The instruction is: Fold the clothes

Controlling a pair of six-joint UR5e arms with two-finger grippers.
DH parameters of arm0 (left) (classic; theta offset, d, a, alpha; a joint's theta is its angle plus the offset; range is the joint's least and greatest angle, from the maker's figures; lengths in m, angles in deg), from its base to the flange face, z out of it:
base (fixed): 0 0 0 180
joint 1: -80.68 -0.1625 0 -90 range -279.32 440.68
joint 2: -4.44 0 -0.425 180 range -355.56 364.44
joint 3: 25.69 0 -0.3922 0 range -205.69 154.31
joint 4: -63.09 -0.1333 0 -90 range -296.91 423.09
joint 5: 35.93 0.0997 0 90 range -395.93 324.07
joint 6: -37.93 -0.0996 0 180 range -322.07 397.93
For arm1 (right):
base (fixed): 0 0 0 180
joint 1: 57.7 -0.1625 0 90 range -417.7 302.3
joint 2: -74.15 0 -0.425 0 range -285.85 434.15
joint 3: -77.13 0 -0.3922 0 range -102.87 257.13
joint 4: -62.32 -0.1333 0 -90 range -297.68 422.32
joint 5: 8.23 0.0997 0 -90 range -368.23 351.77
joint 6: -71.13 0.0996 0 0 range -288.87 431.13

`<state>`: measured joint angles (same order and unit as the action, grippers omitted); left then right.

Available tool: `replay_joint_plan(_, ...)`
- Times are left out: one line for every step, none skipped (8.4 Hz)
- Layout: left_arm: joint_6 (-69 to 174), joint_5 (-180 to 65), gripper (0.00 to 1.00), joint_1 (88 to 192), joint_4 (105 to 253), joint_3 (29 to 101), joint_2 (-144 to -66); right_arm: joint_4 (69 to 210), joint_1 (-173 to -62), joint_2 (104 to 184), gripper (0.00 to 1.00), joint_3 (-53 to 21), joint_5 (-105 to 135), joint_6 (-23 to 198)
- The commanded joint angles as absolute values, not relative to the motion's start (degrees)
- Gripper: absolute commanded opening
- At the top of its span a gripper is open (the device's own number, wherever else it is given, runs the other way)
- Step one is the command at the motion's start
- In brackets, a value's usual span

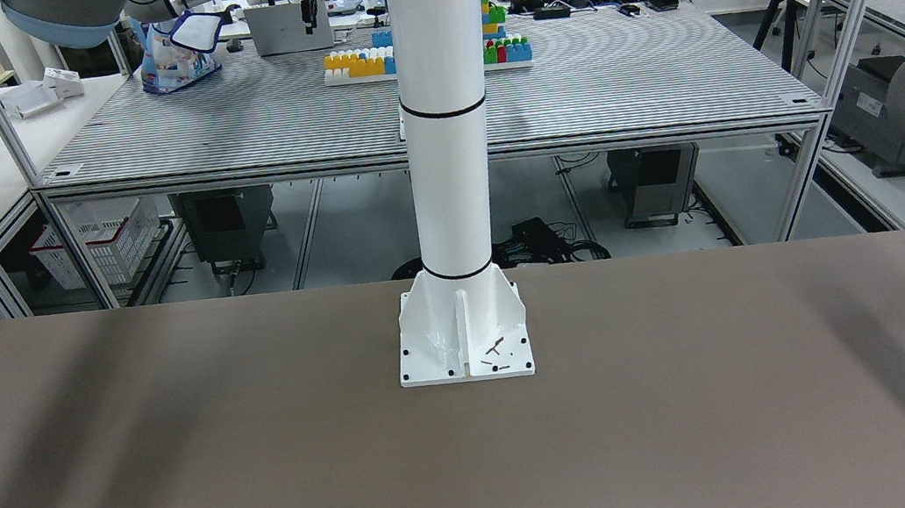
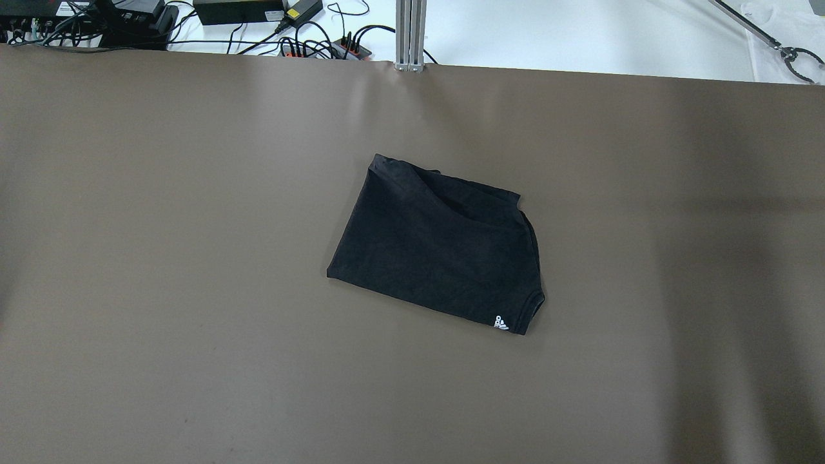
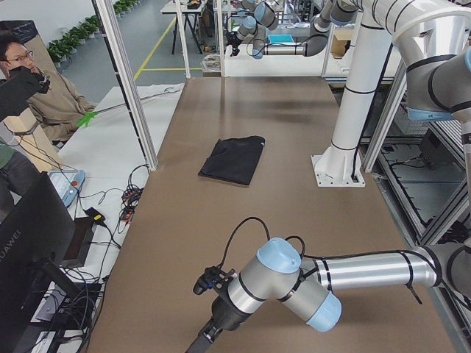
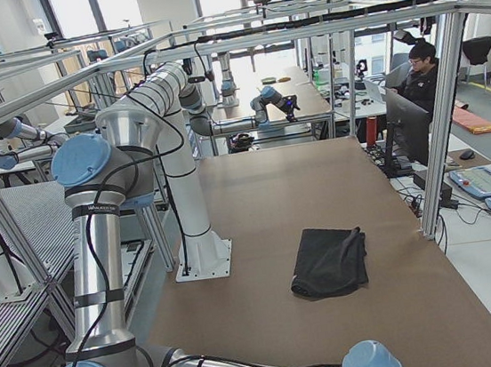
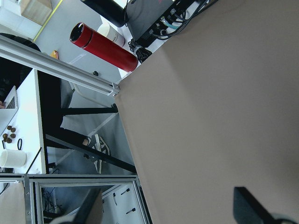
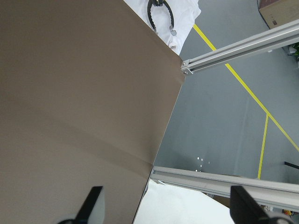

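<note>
Over the table (image 2: pixel 161 335), overhead cam: black garment (image 2: pixel 445 248) lies at centre, folded but skewed, w/ layers stepped at far edge; a single-layer pinch could undo it. Wrist cams: left gripper (image 5: pixel 166 207) & right gripper (image 6: pixel 164 205) both spread wide, empty, at table edges, well apart from garment.
</note>
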<state>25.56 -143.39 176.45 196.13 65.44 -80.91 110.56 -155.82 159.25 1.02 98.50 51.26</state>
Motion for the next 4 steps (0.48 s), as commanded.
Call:
replay_joint_plan(25.62, -143.77, 1.00, 177.10, 195.89, 69.92, -79.41, 110.40, -156.05, 159.14, 0.95, 0.75, 98.64, 51.88)
replay_joint_plan(25.97, -143.95, 1.00, 177.10, 195.37, 70.63, -79.32, 110.40, -156.05, 159.06, 0.95, 0.75, 98.56, 51.97)
replay_joint_plan(26.58, -143.60, 1.00, 176.58, 193.62, 70.47, -79.58, 110.40, -156.05, 158.97, 0.95, 0.58, 98.55, 52.06)
replay_joint_plan(26.59, -143.34, 1.00, 176.57, 191.52, 69.86, -80.28, 110.49, -156.05, 158.97, 0.95, -0.03, 98.38, 52.06)
